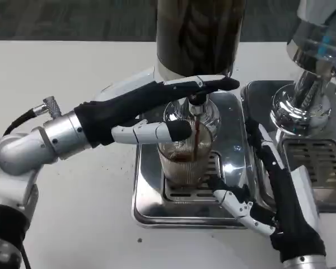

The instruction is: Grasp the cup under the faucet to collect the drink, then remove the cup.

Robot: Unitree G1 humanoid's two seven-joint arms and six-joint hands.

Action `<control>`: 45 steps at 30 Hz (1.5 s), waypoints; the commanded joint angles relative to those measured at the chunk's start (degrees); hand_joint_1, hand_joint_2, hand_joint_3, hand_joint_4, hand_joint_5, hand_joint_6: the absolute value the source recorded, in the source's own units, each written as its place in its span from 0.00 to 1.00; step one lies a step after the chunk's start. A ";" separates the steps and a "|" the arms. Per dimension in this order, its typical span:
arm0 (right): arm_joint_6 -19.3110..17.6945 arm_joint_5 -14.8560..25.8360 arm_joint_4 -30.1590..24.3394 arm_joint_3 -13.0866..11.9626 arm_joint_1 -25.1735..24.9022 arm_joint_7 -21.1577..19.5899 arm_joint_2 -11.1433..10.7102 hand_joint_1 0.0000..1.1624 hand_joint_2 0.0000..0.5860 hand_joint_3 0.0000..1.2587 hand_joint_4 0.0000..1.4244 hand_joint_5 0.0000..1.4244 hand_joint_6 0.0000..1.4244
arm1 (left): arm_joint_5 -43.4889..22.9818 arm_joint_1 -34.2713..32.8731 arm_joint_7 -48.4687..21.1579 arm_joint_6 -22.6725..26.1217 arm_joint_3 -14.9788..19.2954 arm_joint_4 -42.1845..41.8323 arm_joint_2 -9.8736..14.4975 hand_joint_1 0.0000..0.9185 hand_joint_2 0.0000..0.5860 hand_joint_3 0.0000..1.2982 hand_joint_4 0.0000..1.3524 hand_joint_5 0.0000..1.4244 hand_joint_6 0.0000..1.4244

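Note:
A clear ribbed cup [182, 162] stands on the steel drip tray [148, 207] under the faucet [197, 103]. A thin dark stream runs from the faucet into the cup, which has dark drink in its lower part. My left hand [140, 109] reaches across from the left with its long fingers [213, 84] stretched over the faucet's top and its thumb lying by the cup's rim. My right hand [269, 190] hovers over the tray to the right of the cup, fingers apart, thumb tip close to the cup's base. It holds nothing.
The dispenser's dark tank [199, 33] rises behind the cup. A second steel tray with a chrome machine [308, 101] stands at the right, close to my right forearm. Bare white table [73, 196] lies to the left and front.

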 commanded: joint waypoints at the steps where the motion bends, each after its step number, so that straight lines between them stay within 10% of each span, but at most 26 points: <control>1: -0.20 1.14 1.15 -0.26 -1.39 2.63 -0.47 0.54 0.35 0.01 0.02 0.06 0.08 | 3.22 0.92 -0.94 0.88 -1.33 1.50 1.22 0.00 0.19 0.12 0.03 0.04 0.00; 45: 3.30 6.39 3.79 -0.28 -6.56 12.89 0.73 0.54 0.38 0.00 0.00 0.01 0.06 | 4.84 2.34 0.81 -1.18 -1.84 0.46 2.42 0.00 0.19 0.12 0.03 0.03 0.00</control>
